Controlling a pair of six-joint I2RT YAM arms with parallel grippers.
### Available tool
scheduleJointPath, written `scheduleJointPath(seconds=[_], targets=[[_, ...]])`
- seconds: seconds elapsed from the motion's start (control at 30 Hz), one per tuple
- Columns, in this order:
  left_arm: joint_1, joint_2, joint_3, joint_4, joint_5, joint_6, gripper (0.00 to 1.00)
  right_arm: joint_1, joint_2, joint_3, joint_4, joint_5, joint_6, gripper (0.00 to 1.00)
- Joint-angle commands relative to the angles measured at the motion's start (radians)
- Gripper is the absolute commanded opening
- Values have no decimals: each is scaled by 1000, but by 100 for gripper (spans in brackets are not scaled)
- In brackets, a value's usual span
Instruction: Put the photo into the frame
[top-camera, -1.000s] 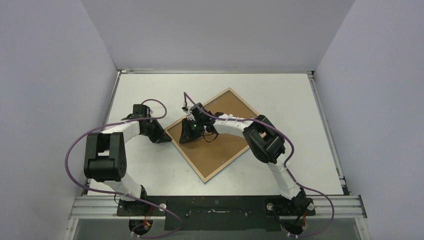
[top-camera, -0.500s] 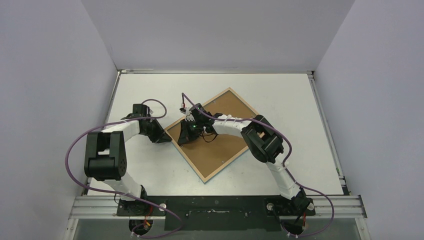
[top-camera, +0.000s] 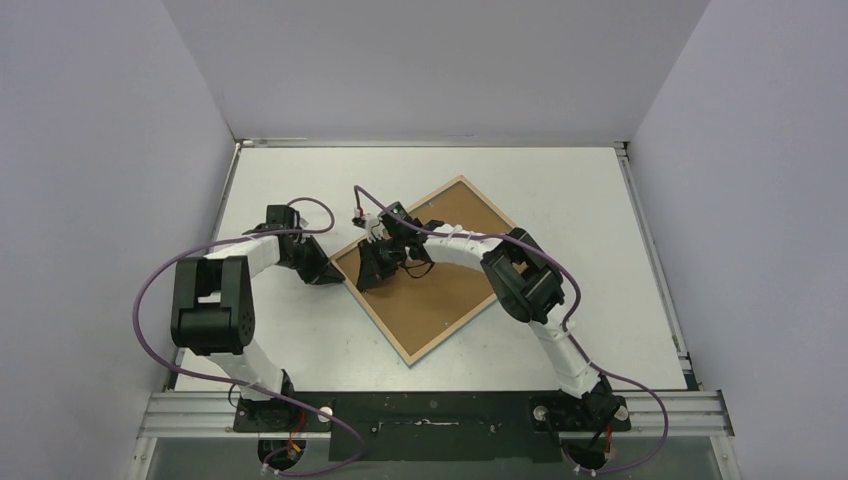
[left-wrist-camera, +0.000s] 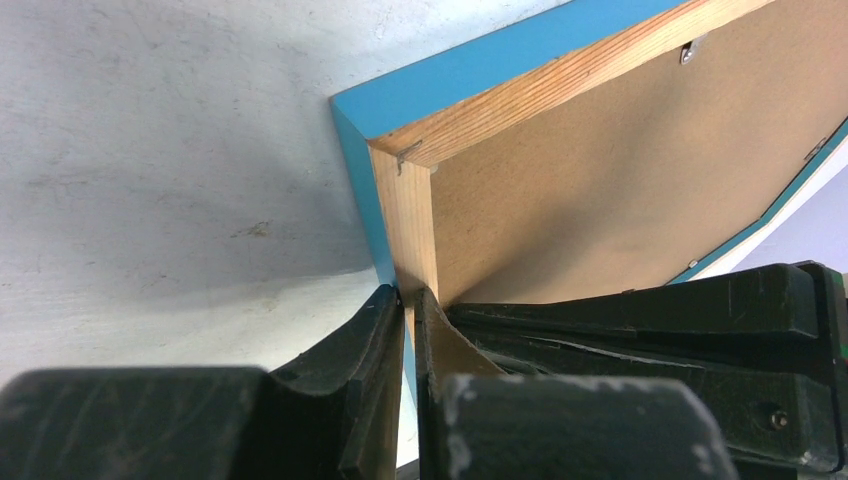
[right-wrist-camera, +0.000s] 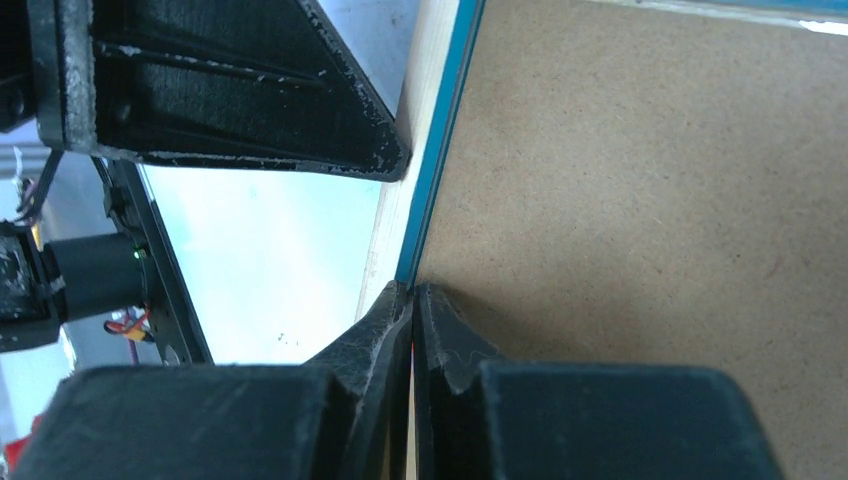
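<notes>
The frame (top-camera: 409, 357) lies back-up and turned like a diamond, with the brown backing board (top-camera: 440, 290) inside its pale wood rim. At its left corner my left gripper (top-camera: 335, 272) is shut, its tips against the wood rail's outer edge. My right gripper (top-camera: 366, 276) is shut, its tips (right-wrist-camera: 412, 290) at the seam between the frame's rail (right-wrist-camera: 392, 230) and the backing board (right-wrist-camera: 640, 200). A thin orange-red sliver shows between its fingers; I cannot tell what it is. The photo itself is hidden.
The two grippers work close together at the frame's left corner; the left gripper's finger (right-wrist-camera: 250, 90) fills the upper left of the right wrist view. White tabletop (top-camera: 560, 200) surrounds the frame, with grey walls on three sides.
My right gripper has closed a little further and shifted slightly left along the frame's edge. The left gripper stays at the corner, and its arm has shifted slightly.
</notes>
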Motion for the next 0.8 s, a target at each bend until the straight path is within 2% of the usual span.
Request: scheduleJointPath(seconds=[0.0, 0.2, 0.3, 0.47, 0.77], targets=[[-11, 62, 13, 52, -56, 28, 5, 31, 60, -6, -255, -107, -160, 0], [-11, 94, 39, 60, -15, 48, 6, 16, 32, 23, -257, -66, -139, 0], [-11, 131, 75, 63, 14, 62, 8, 15, 13, 28, -203, 18, -49, 0], [-13, 218, 166, 61, 39, 86, 12, 20, 21, 39, -111, 189, 155, 8], [-12, 355, 319, 57, 54, 98, 12, 25, 76, 122, -139, 384, 250, 8]])
